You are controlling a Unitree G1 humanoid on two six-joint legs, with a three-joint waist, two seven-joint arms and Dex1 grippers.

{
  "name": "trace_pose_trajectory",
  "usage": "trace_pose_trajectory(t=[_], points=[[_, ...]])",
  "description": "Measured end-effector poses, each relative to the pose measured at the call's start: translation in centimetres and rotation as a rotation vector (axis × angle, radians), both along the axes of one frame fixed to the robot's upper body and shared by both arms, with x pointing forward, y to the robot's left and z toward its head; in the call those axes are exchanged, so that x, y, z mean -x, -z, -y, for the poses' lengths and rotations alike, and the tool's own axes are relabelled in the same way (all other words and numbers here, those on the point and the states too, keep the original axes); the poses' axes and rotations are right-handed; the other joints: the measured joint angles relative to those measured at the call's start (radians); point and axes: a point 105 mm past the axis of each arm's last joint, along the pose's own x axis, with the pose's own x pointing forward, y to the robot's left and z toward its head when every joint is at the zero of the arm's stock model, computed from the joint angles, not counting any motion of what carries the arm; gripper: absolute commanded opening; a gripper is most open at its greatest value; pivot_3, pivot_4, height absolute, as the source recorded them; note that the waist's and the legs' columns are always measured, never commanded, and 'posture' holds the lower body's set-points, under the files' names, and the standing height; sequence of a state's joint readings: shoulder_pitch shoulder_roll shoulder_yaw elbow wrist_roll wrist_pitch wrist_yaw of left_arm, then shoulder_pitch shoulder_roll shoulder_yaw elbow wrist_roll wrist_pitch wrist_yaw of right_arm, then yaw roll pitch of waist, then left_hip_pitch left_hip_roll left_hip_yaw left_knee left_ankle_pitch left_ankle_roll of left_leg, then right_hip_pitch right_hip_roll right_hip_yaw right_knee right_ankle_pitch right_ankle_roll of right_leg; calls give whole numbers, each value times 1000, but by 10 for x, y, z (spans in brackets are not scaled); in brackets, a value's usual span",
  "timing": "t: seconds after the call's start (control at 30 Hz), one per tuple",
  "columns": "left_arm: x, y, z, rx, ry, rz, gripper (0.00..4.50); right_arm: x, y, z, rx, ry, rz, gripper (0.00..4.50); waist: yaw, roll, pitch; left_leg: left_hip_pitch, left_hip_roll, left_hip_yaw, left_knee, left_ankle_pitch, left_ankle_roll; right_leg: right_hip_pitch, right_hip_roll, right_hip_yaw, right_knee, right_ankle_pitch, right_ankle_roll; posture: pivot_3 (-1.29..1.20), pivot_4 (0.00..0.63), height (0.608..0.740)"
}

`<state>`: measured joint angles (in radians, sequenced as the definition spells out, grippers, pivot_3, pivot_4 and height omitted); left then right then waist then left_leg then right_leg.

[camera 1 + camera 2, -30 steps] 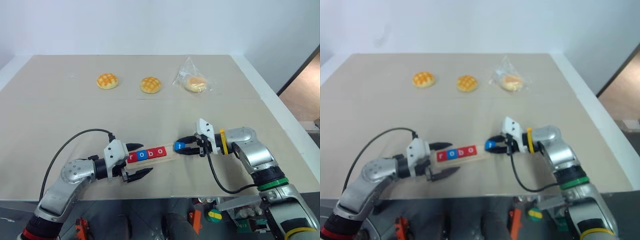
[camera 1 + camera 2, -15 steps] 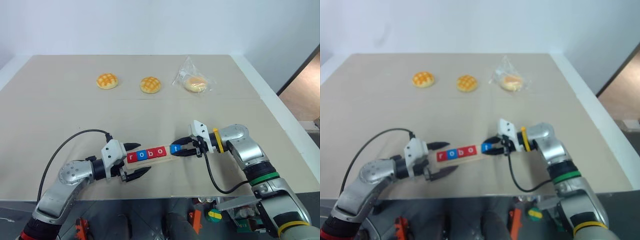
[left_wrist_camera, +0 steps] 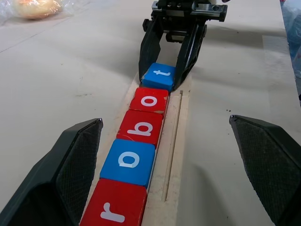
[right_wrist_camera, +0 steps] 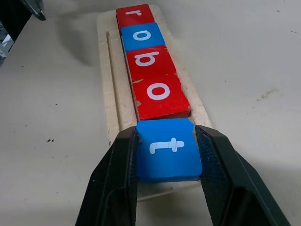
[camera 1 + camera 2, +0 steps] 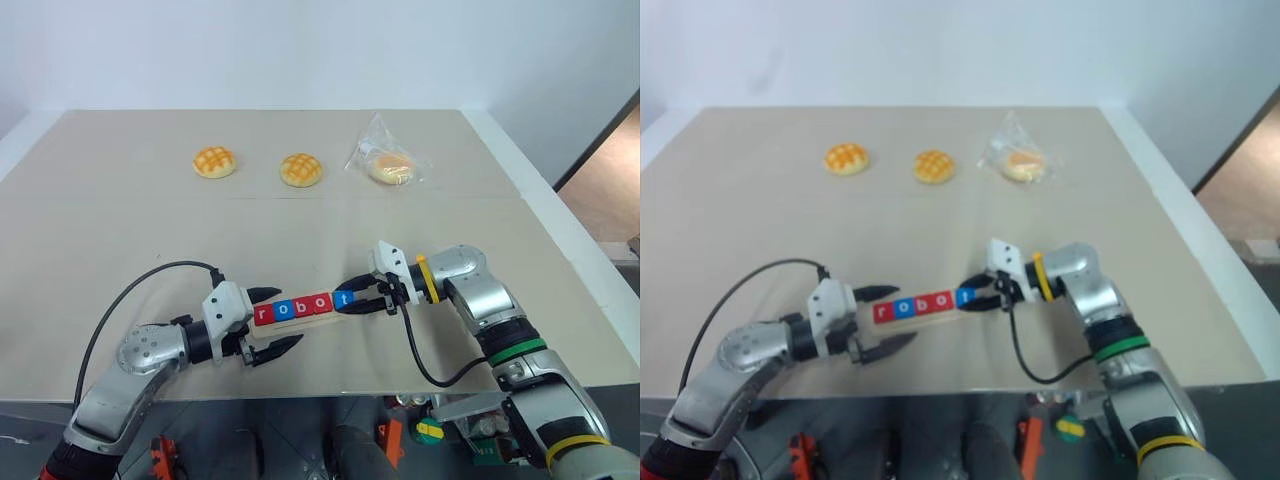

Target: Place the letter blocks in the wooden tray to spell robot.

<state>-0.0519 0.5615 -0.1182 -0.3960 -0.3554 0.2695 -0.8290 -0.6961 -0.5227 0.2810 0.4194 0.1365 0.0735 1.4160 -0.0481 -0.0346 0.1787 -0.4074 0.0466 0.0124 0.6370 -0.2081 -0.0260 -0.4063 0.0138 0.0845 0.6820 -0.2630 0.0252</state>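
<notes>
The wooden tray (image 5: 345, 315) lies slanted near the table's front edge. Four letter blocks rest in it, reading r (image 3: 113, 214), o (image 3: 128, 161), b (image 3: 142, 127), o (image 3: 150, 100). A blue t block (image 4: 167, 148) sits at the tray's right end, against the second o. My right gripper (image 5: 349, 298) is shut on the t block, one finger on each side. At the tray's left end my left gripper (image 5: 290, 316) stands open, its fingers (image 3: 77, 162) astride the tray and clear of it.
Two golden buns (image 5: 214, 161) (image 5: 301, 169) and a bun in a clear bag (image 5: 388, 165) lie far back on the beige table (image 5: 120, 230). A black cable (image 5: 150, 280) loops above my left arm. The table's front edge runs just below the tray.
My right gripper has carried the t block leftward, from just off the tray's right end to beside the second o. The left gripper and the tray have stayed put.
</notes>
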Motion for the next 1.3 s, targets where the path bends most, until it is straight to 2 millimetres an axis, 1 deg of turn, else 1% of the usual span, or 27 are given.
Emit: trace_pose_trajectory(t=[0.17,0.2,0.53,0.57,0.6,0.63,0.73,0.8,1.03,1.13,1.2,1.23,1.27,1.3], points=[[0,-1,0,4,-9,3,4500,-2,0,-4,1,-5,2,1222,0,0,0,0,0,0,0,0,0,0,0,0,0,0,0,0,150,740],[0,-1,0,4,-11,4,4500,-3,0,-4,2,-4,1,1722,0,0,0,0,0,0,0,0,0,0,0,0,0,0,0,0,150,740],[0,0,0,3,-14,3,4500,-4,0,-4,1,-3,-5,1722,0,0,0,0,0,0,0,0,0,0,0,0,0,0,0,0,150,740],[0,0,0,3,-14,3,4500,-4,0,-4,1,-2,-10,2023,0,0,0,0,0,0,0,0,0,0,0,0,0,0,0,0,150,740],[0,0,0,3,-14,3,4500,-4,0,-4,1,-1,-14,2593,0,0,0,0,0,0,0,0,0,0,0,0,0,0,0,0,150,740],[0,0,0,3,-13,3,4500,-4,0,-4,0,1,-20,2796,0,0,0,0,0,0,0,0,0,0,0,0,0,0,0,0,150,740],[0,0,0,2,-12,3,4500,-3,0,-6,-12,4,-39,3736,0,0,0,0,0,0,0,0,0,0,0,0,0,0,0,0,150,740],[0,0,0,2,-12,3,4500,-2,-1,-6,-18,1,-55,4489,0,0,0,0,0,0,0,0,0,0,0,0,0,0,0,0,150,740],[0,0,0,0,-6,2,4500,-3,-1,-7,-25,1,-55,4489,0,0,0,0,0,0,0,0,0,0,0,0,0,0,0,0,150,740],[0,0,0,-2,-5,2,4500,-5,-5,-9,-59,23,-60,4489,0,0,0,0,0,0,0,0,0,0,0,0,0,0,0,0,150,740],[0,0,0,-2,-8,3,4500,-11,-14,-9,-122,84,-70,4489,0,0,0,0,0,0,0,0,0,0,0,0,0,0,0,0,150,740],[0,0,-1,-1,-12,5,4500,-16,-24,-8,-176,137,-57,4489,0,0,0,0,0,0,0,0,0,0,0,0,0,0,0,0,150,740],[0,0,-1,0,-14,5,4500,-18,-28,-7,-196,153,-53,4489,0,0,0,0,0,0,0,0,0,0,0,0,0,0,0,0,150,740],[0,0,-1,1,-16,7,4500,-22,-36,-7,-241,198,-39,4489,0,0,0,0,0,0,0,0,0,0,0,0,0,0,0,0,150,740]])
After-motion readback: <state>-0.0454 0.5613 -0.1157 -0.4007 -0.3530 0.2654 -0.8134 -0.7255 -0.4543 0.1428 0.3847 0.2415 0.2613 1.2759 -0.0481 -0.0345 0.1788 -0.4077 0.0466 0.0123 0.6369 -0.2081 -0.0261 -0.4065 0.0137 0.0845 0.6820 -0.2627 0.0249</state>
